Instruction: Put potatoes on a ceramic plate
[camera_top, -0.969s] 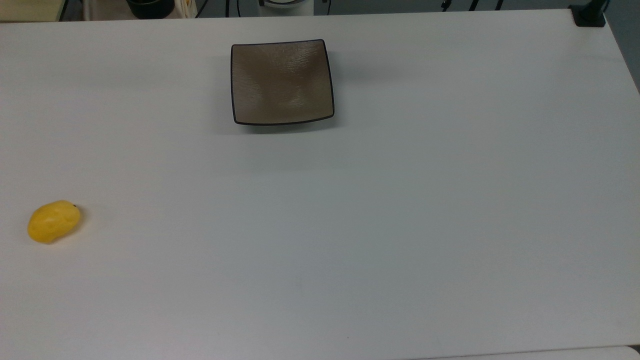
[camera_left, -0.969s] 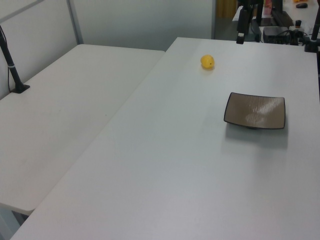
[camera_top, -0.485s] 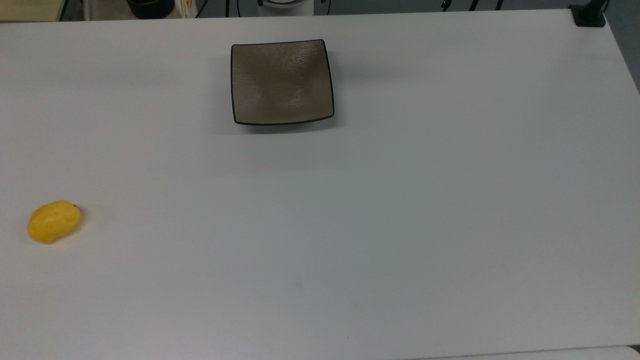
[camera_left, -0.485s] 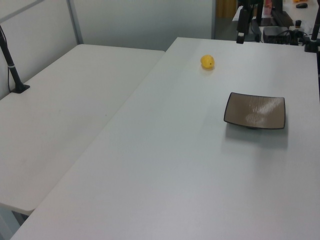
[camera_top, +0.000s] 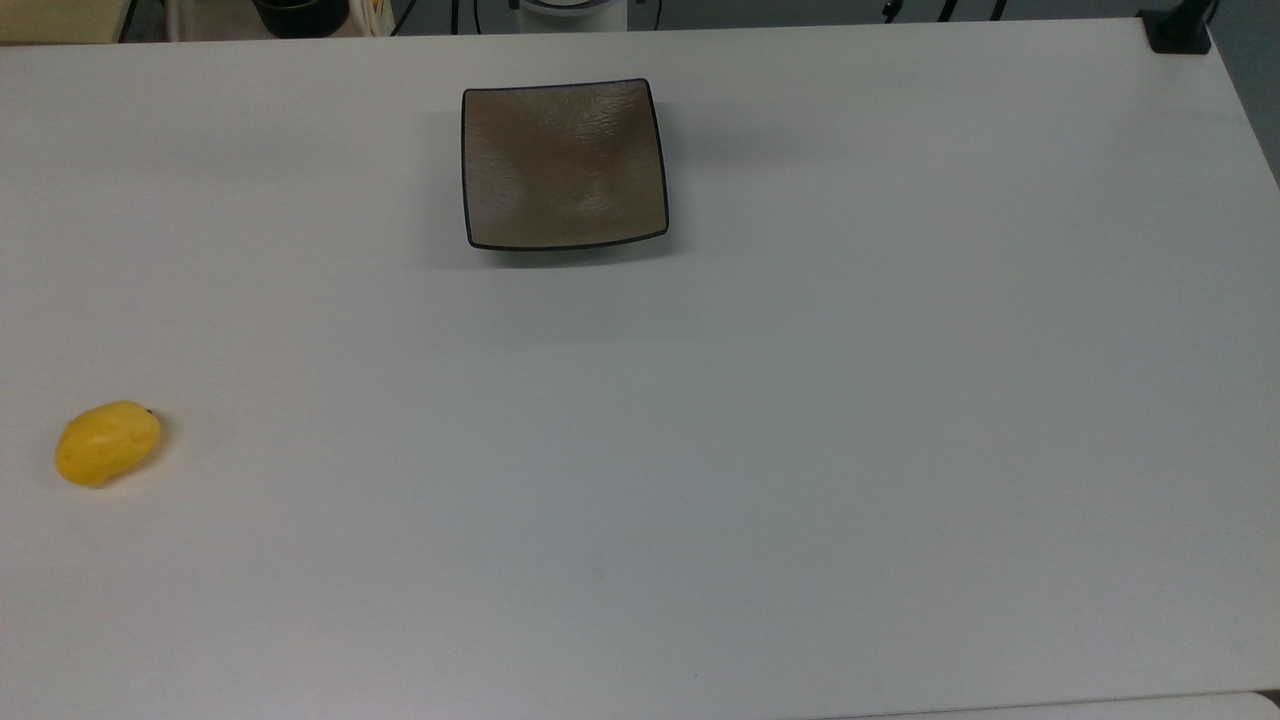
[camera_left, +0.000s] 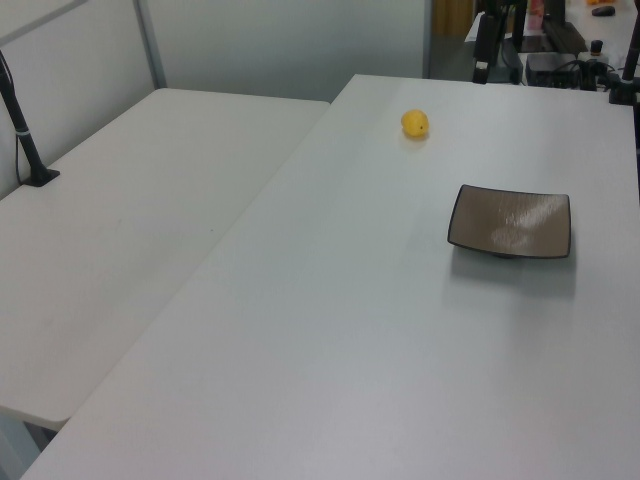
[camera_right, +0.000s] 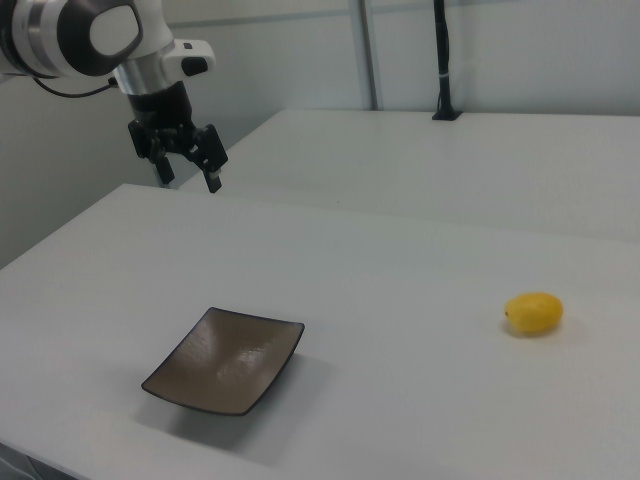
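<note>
a bright yellow potato with a tiny dark spot, a glossy grey-brown ceramic plate with a thin black rim, a plain white table.

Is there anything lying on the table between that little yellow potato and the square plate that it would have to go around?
Nothing visible. In the top view the potato sits alone near the top view's left edge, and the bare white table runs unbroken up to the ceramic plate. In the right view the gripper hangs in the air with open jaws, beyond the plate.
</note>
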